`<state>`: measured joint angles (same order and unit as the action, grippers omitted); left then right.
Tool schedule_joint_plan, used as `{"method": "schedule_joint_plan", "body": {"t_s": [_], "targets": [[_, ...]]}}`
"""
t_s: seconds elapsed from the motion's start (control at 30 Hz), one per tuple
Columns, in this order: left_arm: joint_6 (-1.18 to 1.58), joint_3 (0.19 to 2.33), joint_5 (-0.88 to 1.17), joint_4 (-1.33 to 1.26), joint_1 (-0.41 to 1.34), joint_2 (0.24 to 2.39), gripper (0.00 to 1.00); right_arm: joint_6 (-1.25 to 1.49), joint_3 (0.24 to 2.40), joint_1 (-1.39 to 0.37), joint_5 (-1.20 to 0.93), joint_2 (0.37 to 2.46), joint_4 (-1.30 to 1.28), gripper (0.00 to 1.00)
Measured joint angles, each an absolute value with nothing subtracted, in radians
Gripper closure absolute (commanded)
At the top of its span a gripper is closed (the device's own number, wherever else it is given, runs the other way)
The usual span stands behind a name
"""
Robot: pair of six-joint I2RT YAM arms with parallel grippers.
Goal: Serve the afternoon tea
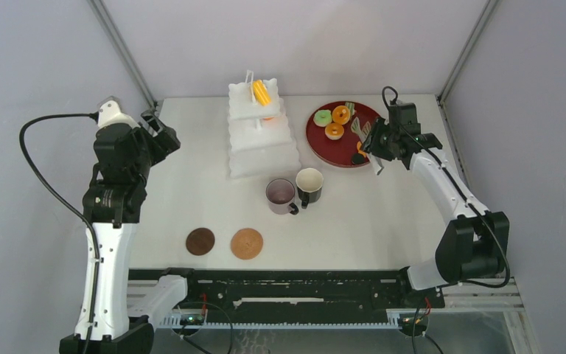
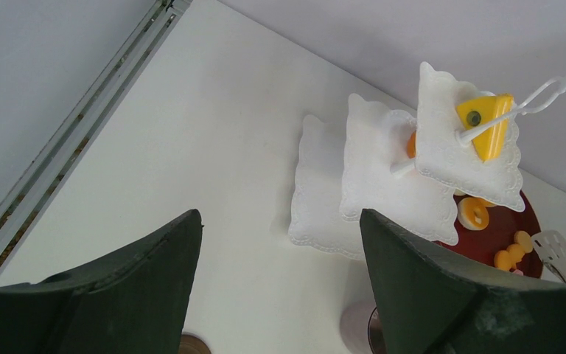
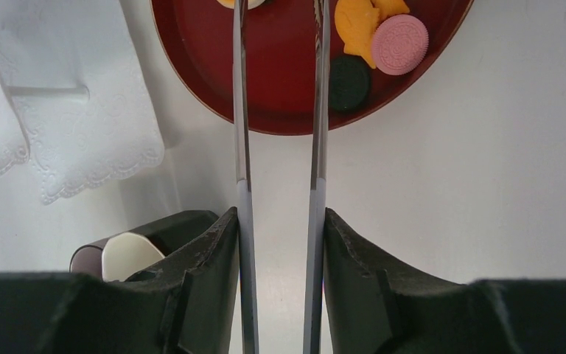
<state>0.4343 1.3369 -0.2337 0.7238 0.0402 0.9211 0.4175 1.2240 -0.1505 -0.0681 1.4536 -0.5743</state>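
My right pincer [image 3: 280, 225] is clamped on the tongs [image 3: 241, 110] so I can pinch pastries [image 1: 334, 130] off the red tray [image 3: 280, 81]; left pincer [image 2: 280, 258] hangs apart, empty.

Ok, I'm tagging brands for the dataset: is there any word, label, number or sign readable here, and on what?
None can be read.
A small pale marking on the left arm is too small to read.
The pink cookie and the black cookie on the dark red tray bear stamped patterns, no legible letters.
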Motion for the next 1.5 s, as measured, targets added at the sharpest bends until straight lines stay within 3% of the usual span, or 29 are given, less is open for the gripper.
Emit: {"method": "schedule_joint_plan", "body": {"t_s": [0.37,0.97,1.3,1.37,1.5], "targets": [[0.424,1.334,-0.232,0.723,0.040,0.929,0.17,0.419,1.254,-0.132,-0.123,1.599,-0.517,0.48],[0.417,1.334,-0.245,0.725,0.041,0.954,0.17,0.422,1.571,-0.125,-0.148,1.915,-0.487,0.46],[0.409,1.334,-0.252,0.724,0.040,0.971,0.17,0.426,1.575,-0.125,-0.129,1.935,-0.507,0.47],[0.409,1.334,-0.252,0.724,0.040,0.975,0.17,0.426,1.575,-0.125,-0.126,1.938,-0.513,0.53],[0.409,1.328,-0.252,0.722,0.040,0.976,0.17,0.424,1.575,-0.125,-0.136,1.940,-0.512,0.79]]}}
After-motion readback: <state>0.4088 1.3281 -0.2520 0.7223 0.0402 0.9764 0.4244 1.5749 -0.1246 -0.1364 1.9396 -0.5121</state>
